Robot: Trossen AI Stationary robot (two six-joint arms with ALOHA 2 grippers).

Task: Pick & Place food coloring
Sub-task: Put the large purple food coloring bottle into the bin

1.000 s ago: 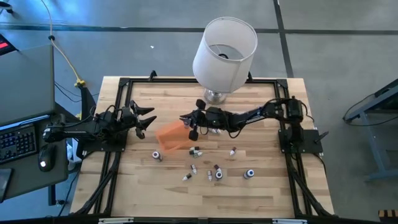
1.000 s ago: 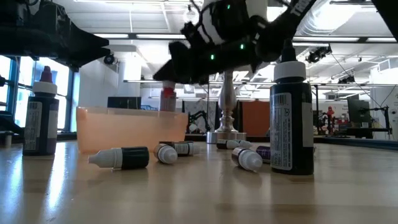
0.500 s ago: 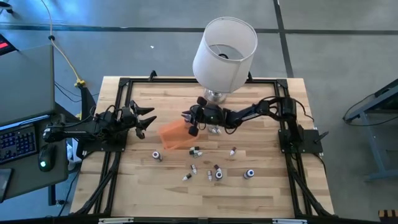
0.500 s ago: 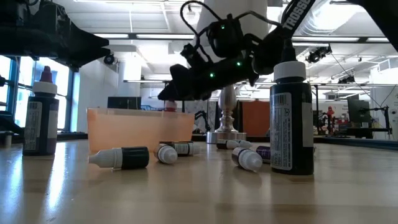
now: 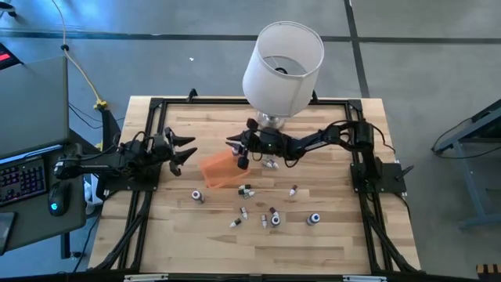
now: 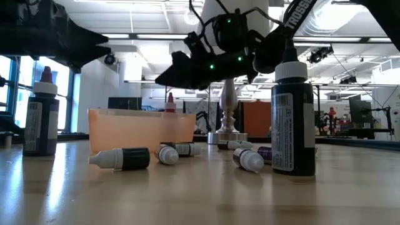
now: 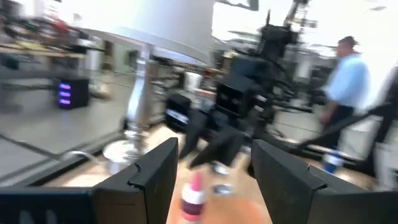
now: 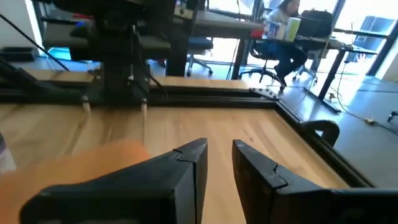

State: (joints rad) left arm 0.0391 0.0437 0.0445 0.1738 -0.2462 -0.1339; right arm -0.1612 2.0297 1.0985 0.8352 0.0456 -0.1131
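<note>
An orange tray [image 5: 218, 171] sits mid-table. A red-capped food coloring bottle [image 6: 169, 102] stands upright inside it; the left wrist view also shows this bottle [image 7: 193, 194]. My right gripper [image 5: 241, 152] hovers level just above the tray's far side, slightly open, with nothing between its fingers [image 8: 219, 152]. Several more food coloring bottles [image 5: 264, 211] lie or stand on the wood nearer the front: one dark bottle [image 6: 292, 119] is upright and another [image 6: 122, 158] lies on its side. My left gripper [image 5: 185, 149] waits open at the table's left.
A big white lampshade lamp [image 5: 282, 59] stands at the far edge just behind my right gripper, its metal foot [image 6: 226, 134] beyond the tray. A black frame [image 5: 156, 106] borders the table. A person [image 7: 345, 68] stands in the room beyond.
My right gripper has drifted toward the far edge. The red-capped bottle that hung under it a second ago has sunk into the tray and now stands apart from the fingers. The tray has slid a little sideways.
</note>
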